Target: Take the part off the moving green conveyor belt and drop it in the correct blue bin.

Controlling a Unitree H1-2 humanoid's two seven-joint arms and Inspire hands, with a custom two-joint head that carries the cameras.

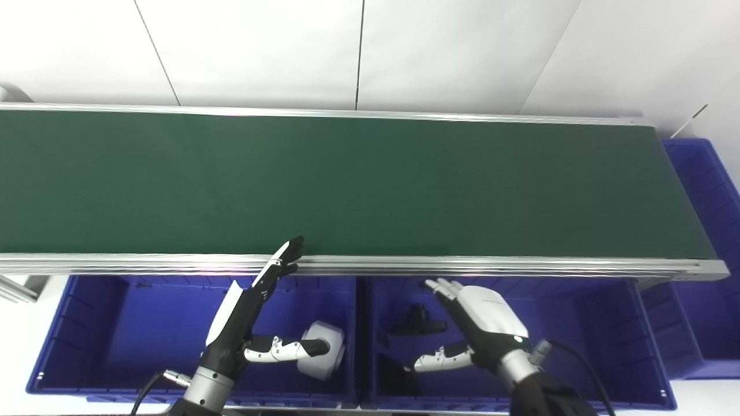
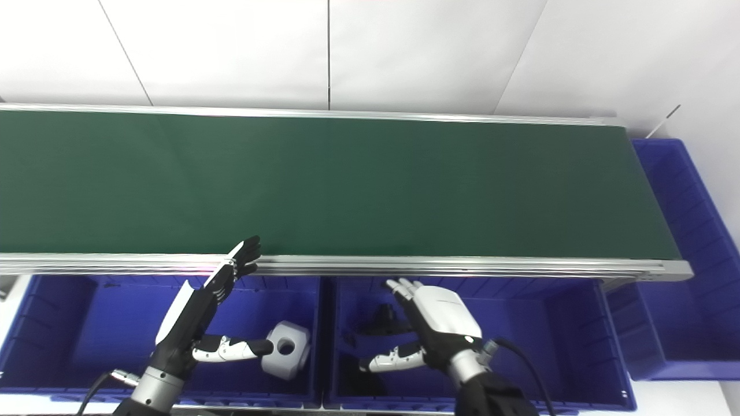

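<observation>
The green conveyor belt [image 1: 347, 179] runs across the view and carries no part. My left hand [image 1: 248, 315] is open and empty above the left blue bin [image 1: 87, 323], fingers stretched toward the belt's near rail. A white part with a round hole [image 2: 286, 349] lies in that bin, by the hand's thumb. My right hand [image 1: 477, 326] is open and empty above the middle blue bin [image 1: 607, 329]. A black part [image 1: 419, 320] lies in that bin, just left of the hand.
A third blue bin [image 1: 708, 190] stands at the belt's right end. The belt's aluminium near rail [image 1: 462, 266] runs between the belt and the two front bins. A white wall stands behind the belt. A cable [image 1: 584, 361] trails from my right wrist.
</observation>
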